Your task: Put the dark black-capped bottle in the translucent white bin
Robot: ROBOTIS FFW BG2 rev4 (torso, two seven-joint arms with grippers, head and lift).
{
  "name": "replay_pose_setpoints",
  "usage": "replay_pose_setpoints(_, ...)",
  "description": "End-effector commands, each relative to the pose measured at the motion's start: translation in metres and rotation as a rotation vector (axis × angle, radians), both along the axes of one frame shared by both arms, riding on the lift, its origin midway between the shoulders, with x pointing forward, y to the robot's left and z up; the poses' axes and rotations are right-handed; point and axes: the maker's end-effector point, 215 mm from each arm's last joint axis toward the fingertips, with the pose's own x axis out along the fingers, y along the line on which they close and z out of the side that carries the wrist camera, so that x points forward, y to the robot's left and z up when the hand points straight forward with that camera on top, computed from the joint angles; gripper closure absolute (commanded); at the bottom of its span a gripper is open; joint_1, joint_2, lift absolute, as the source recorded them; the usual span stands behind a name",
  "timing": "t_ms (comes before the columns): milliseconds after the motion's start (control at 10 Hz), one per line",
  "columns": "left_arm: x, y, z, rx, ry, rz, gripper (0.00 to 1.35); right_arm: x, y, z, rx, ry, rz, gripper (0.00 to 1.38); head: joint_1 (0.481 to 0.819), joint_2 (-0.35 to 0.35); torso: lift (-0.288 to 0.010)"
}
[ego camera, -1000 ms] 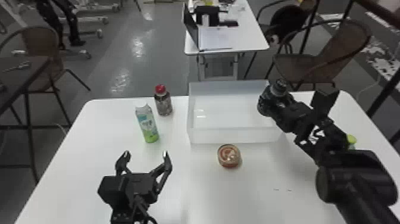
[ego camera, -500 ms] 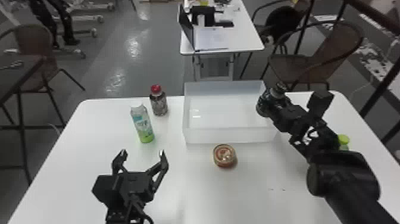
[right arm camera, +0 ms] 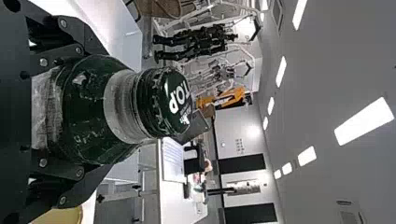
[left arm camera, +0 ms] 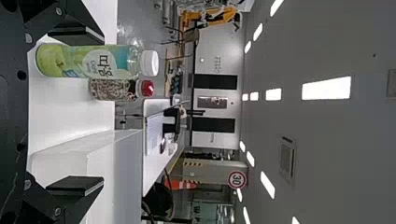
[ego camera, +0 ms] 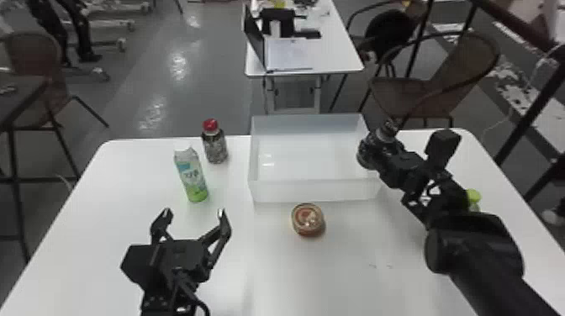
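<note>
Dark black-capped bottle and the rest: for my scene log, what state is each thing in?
Dark black-capped bottle: capped, gripped
Right gripper: closed on it
Left gripper: open, empty
Translucent white bin: open-topped
Red-capped bottle: capped, upright
White-capped bottle: capped, upright
Yellow-green-capped bottle: capped, partly hidden
Round tin: lying flat
Laptop: open
</note>
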Motion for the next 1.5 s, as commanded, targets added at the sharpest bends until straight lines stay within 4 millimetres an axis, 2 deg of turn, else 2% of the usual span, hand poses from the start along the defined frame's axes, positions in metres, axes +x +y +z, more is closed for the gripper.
replay_pose_setpoints(0,0.001,0.000,0.001,0.000,-0.004,-0.002,0.23,0.000,0.001,-0.002,0.000,0.005,0.000,0.49,0.695,0.038,-0.067)
replay_pose_setpoints(300,0.002,-0.002,0.002,0.000,-0.005,-0.005,0.23,0.002,-0.003,0.000,0.018,0.002,-0.013,0.30,0.695,0.037,-0.067)
replay_pose_setpoints(500,0.001,-0.001,0.001,0.000,-0.004,-0.004,0.23,0.000,-0.002,0.007,0.038,-0.019,-0.016,0.24,0.695,0.034,-0.067)
replay_pose_setpoints(700,-0.002,0.002,0.001,-0.002,-0.005,0.004,0.23,-0.020,0.006,0.024,0.064,-0.076,-0.012,0.24,0.695,0.036,-0.067)
replay_pose_setpoints(800,-0.004,0.003,0.000,-0.003,-0.006,0.010,0.23,-0.041,0.004,0.023,0.044,-0.069,-0.047,0.24,0.695,0.040,-0.067)
replay_pose_setpoints(900,-0.005,0.004,0.001,-0.003,-0.010,0.012,0.23,-0.068,-0.002,0.032,0.001,-0.091,-0.094,0.24,0.695,0.040,-0.067)
replay_pose_setpoints(1000,-0.005,0.004,0.001,-0.003,-0.010,0.012,0.23,-0.101,-0.007,0.033,-0.021,-0.098,-0.113,0.24,0.695,0.036,-0.067)
replay_pose_setpoints(1200,-0.011,0.007,-0.002,-0.002,-0.006,0.016,0.23,-0.160,-0.010,0.019,-0.027,-0.050,-0.160,0.24,0.695,0.035,-0.067)
replay_pose_setpoints(1400,-0.013,0.009,-0.003,0.005,-0.001,0.017,0.23,-0.202,-0.015,0.016,-0.060,-0.016,-0.168,0.24,0.695,0.037,-0.067)
